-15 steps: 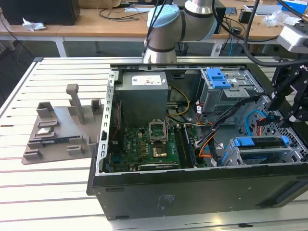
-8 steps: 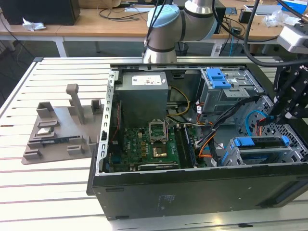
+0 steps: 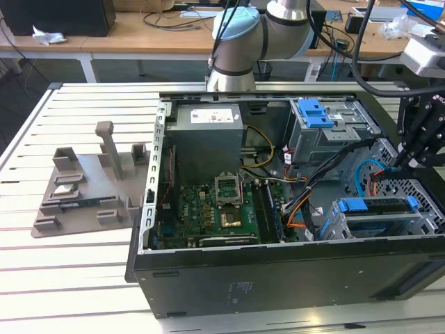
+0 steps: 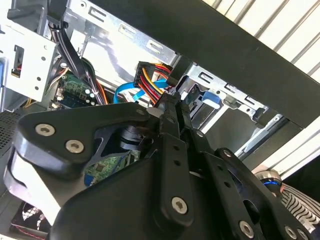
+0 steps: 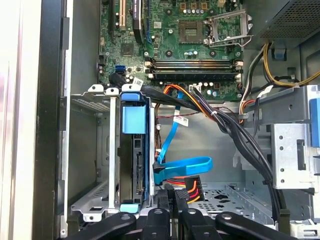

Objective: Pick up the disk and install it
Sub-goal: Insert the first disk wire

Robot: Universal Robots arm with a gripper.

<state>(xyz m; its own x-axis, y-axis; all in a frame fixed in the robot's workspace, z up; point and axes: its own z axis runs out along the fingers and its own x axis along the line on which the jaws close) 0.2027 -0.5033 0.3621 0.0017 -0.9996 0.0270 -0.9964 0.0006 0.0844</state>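
First wrist view: disk [image 5: 134,165] seemingly bay-seated.

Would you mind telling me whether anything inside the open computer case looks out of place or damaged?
Nothing stands out. The disk sits square in its drive cage, blue rails aligned, and the gripper is beside the blue cable, whose plug sits by the disk's rear edge.

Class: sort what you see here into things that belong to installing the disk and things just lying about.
Belong to the job:
disk, sitting in the drive cage
hand

Lying about:
grey fixture on the table
power supply box
motherboard
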